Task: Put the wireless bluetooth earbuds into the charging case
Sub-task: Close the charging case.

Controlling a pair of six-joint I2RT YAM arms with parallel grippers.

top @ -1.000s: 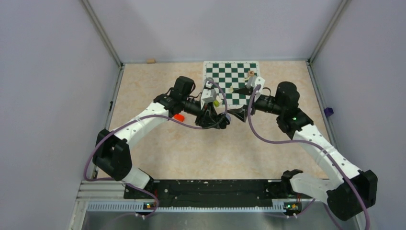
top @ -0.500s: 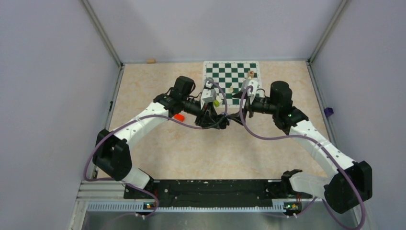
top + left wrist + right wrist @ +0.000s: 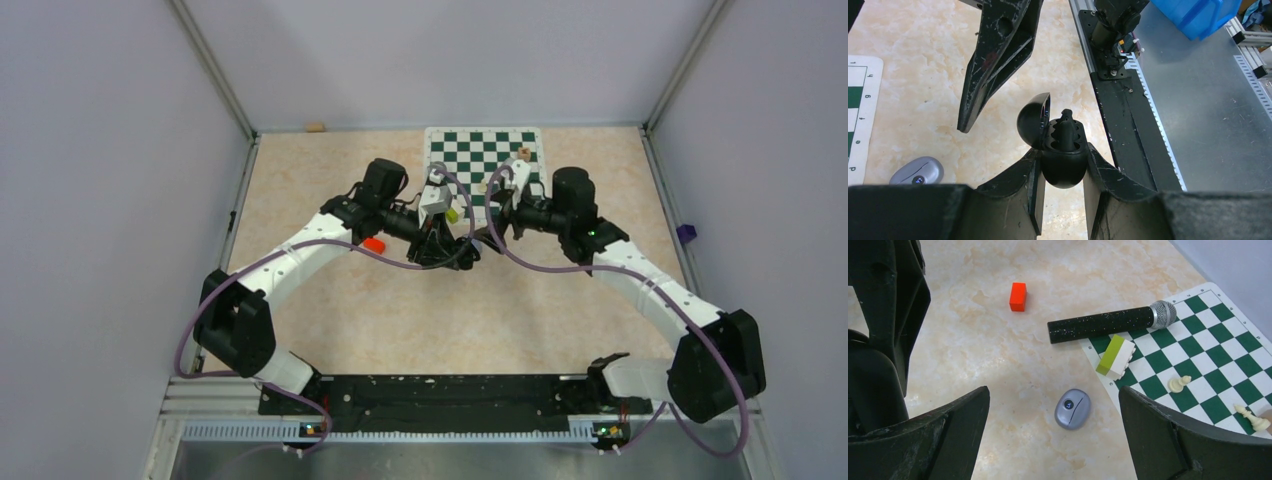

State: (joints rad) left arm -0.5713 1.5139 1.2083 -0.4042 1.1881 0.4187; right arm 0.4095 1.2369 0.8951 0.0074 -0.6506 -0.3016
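Note:
My left gripper (image 3: 1063,150) is shut on a round black charging case (image 3: 1064,170) and holds it above the table. The case's hinged lid (image 3: 1032,122) stands open. A glossy black earbud (image 3: 1066,127) stands in its ridged inside. A small pale purple oval piece (image 3: 1072,408) lies on the table; it also shows in the left wrist view (image 3: 917,171). My right gripper (image 3: 1053,392) is open and empty above that piece. One of its fingers (image 3: 995,60) hangs close to the case's open lid. In the top view the two grippers (image 3: 440,243) (image 3: 492,233) almost meet.
A red block (image 3: 1018,296), a black microphone (image 3: 1108,322) and a green and white brick (image 3: 1115,356) lie beyond the purple piece. The chessboard (image 3: 1208,340) holds pale chess pieces (image 3: 1178,384). The black rail (image 3: 1128,125) runs along the near edge.
My right arm has swung left, bringing its open gripper close to the left gripper. The left arm and the case have not moved.

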